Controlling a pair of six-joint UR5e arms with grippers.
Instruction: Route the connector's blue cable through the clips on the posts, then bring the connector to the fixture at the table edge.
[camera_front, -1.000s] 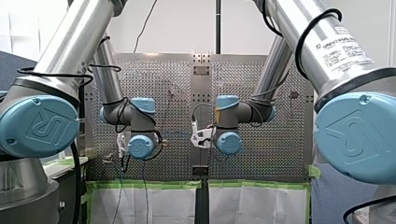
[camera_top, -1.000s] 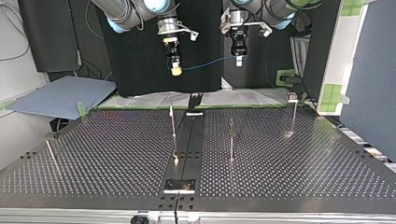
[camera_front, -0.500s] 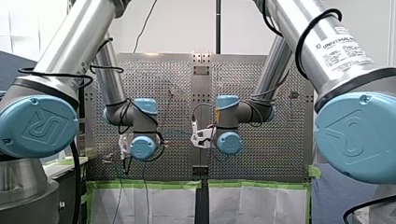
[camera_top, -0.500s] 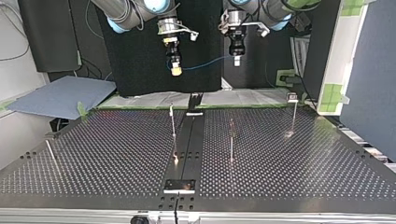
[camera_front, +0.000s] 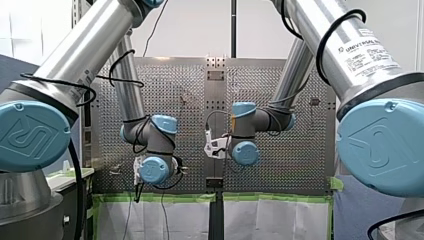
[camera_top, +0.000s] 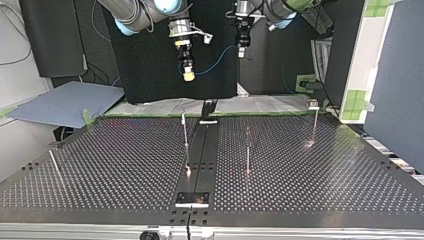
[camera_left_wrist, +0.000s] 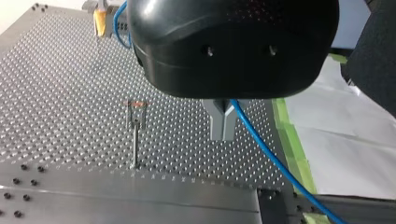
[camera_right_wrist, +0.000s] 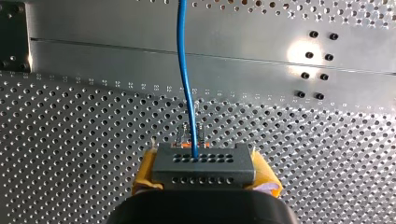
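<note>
**Both grippers hold the cable above the table**

The right gripper (camera_top: 188, 76), upper centre-left of the top view, is clamped on the grey connector (camera_right_wrist: 204, 167) between its yellow pads (camera_right_wrist: 146, 169); the blue cable (camera_right_wrist: 186, 84) leaves the connector's face and sags across to the left gripper (camera_top: 241, 51), at the upper centre, whose metal fingers (camera_left_wrist: 215, 122) are pinched together on it; both hang well above the perforated table (camera_top: 325, 180); the clip posts (camera_top: 247, 150) stand below, apart from the cable.

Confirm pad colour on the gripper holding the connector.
Yellow pads on either side of the dark grey connector; the right wrist view shows them best.
</note>
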